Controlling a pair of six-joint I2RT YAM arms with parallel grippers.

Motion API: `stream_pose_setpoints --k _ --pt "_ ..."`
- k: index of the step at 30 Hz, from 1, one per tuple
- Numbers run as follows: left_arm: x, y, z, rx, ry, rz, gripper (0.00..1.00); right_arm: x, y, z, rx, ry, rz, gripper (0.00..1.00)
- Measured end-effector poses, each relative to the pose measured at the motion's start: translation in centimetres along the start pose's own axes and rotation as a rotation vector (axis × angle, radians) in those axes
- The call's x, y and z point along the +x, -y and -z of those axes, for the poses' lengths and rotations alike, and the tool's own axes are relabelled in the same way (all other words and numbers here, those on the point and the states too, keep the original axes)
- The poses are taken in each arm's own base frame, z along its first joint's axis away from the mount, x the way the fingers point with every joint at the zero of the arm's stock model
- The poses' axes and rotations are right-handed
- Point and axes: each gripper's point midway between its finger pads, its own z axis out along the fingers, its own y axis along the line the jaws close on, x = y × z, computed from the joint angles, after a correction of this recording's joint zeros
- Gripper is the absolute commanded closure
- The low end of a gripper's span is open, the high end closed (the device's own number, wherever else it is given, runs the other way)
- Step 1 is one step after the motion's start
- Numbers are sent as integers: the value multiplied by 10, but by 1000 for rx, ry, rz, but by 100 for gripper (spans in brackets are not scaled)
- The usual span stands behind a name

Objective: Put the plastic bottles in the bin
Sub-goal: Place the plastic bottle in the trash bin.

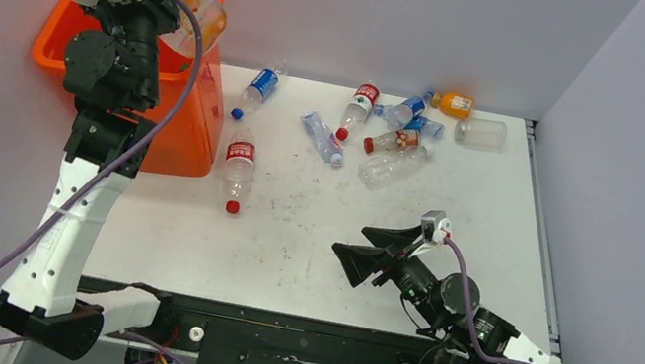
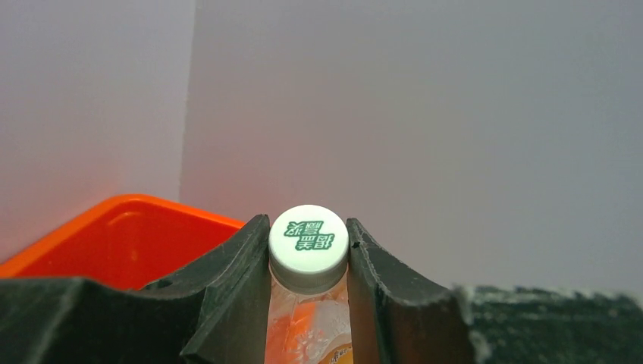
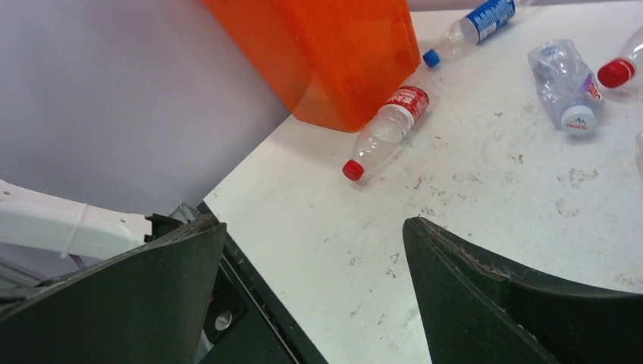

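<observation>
My left gripper (image 1: 168,3) is raised over the orange bin (image 1: 50,44) and is shut on an orange-tinted plastic bottle (image 1: 200,12). In the left wrist view its white cap (image 2: 308,239) sits between the fingers, with the bin's rim (image 2: 121,208) behind. My right gripper (image 1: 369,246) stands open well above the table's front middle, nothing between its fingers (image 3: 470,296). Several plastic bottles lie on the table: a red-labelled one (image 1: 238,174) beside the bin, a blue-labelled one (image 1: 259,91), a crushed clear one (image 1: 322,137), and a cluster (image 1: 402,136) at the back.
The bin (image 3: 341,53) stands at the table's far left corner. An orange bottle (image 1: 454,103) and a clear one (image 1: 480,133) lie by the back wall. In the right wrist view the red-labelled bottle (image 3: 387,125) lies ahead, and the table's front edge (image 3: 250,258) is close.
</observation>
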Motion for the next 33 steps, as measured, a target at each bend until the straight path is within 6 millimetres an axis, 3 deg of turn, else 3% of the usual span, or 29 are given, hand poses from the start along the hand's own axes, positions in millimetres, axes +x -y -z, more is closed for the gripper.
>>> stream_pose_setpoints --k 7,8,9,12,14,18,21,25,27,30,33 --pt "3 -22 -30 -136 92 -85 100 43 24 -6 82 -88 -35 10" --pt "3 -28 -33 -164 103 -104 96 48 27 -6 92 -100 -37 10" --pt "4 -34 -36 -194 111 -124 88 52 29 -5 101 -109 -36 10" --pt "13 -57 -47 -299 125 -195 44 55 35 -4 127 -113 -31 10" --pt "24 -68 -51 -344 113 -235 5 56 39 -2 144 -116 -22 10" --pt "40 -66 -50 -353 83 -259 4 52 44 4 164 -109 -11 10" --pt "36 -23 -39 -253 83 -235 4 48 48 7 184 -95 -7 10" --pt "13 84 -1 71 64 -138 4 40 53 9 223 -69 -4 10" --pt "0 122 25 235 38 -90 4 36 57 10 248 -52 -2 10" --pt "-8 153 64 439 -32 -42 4 26 67 11 315 -13 4 10" --pt "20 167 103 598 -162 -33 4 16 83 14 416 27 16 10"
